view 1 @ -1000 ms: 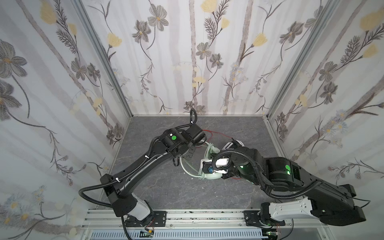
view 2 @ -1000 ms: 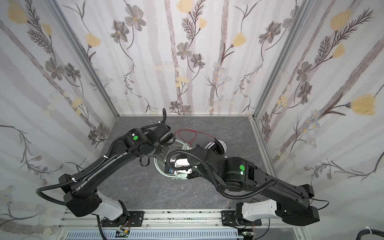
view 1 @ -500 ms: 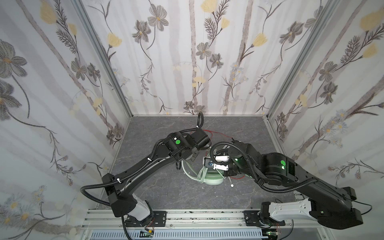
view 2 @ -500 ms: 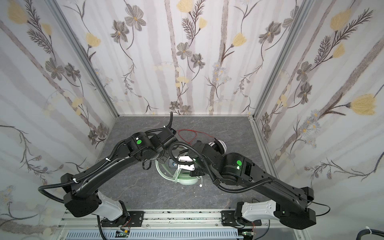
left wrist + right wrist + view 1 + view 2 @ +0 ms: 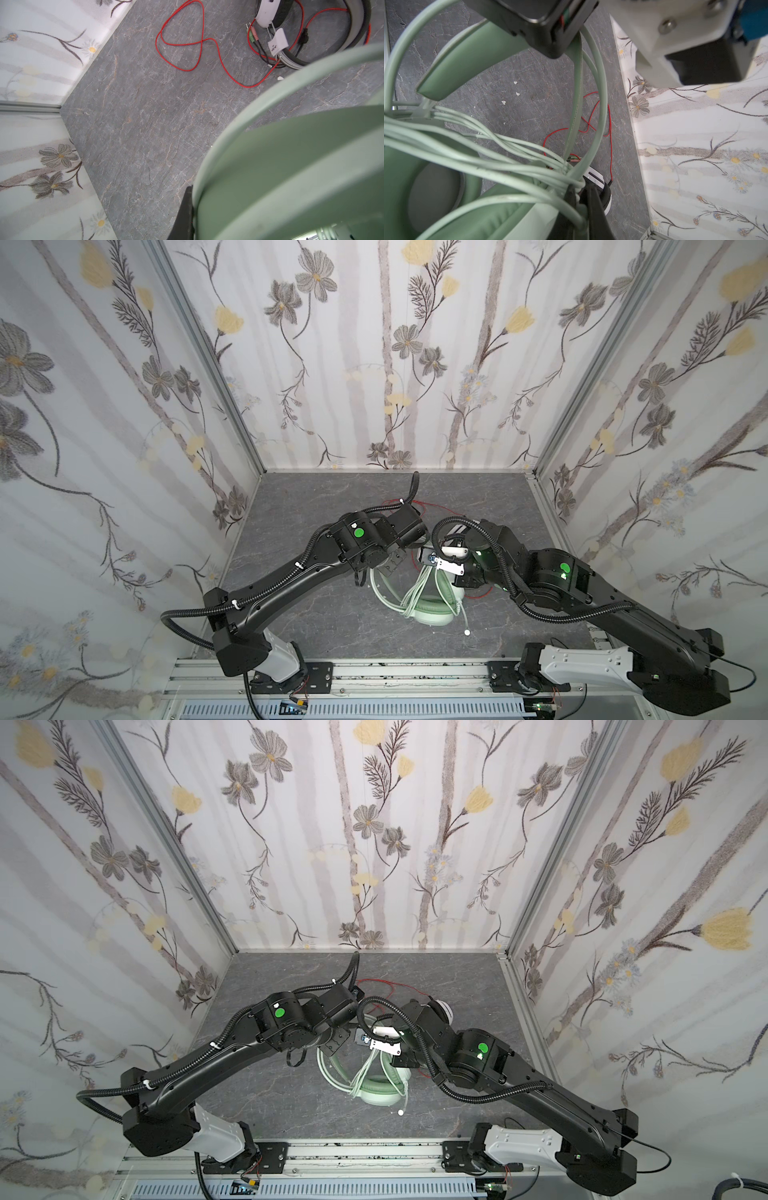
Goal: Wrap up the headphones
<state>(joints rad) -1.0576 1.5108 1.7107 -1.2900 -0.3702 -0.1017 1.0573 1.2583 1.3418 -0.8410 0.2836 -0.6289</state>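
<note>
- Green headset: above mid-surface, toward the front rail, btwn the two arms. One ear cup hangs clear of the surface, and the band arcs up from it toward both tools.
- Left tool: jaws fully closed, gripping the green headset's band. In the left wrist view the band runs right past one dark finger. The other finger isn't visible there.
- Right tool: jaws nearly together, pinching several strands of the green cable into one bunch.
- From that pinch the strands fan down to the ear-cup side in both top views.
- Key relation: the cable bunch runs from the cup up to the right tool, roughly alongside the band's arc. The left tool sits just beside it on the band's other side.
- Loose cable tail w/ small white tip: hangs in the air by the cup, on the right arm's side, so the right arm is nearer.
- My read: the next loop goes round the band w/ the right tool while the left holds the frame steady. Clearance btwn the tools is tight.
- White-and-black headset and its red cable: farther back on the surface, cable loose and unwrapped, neither tool on them.
</note>
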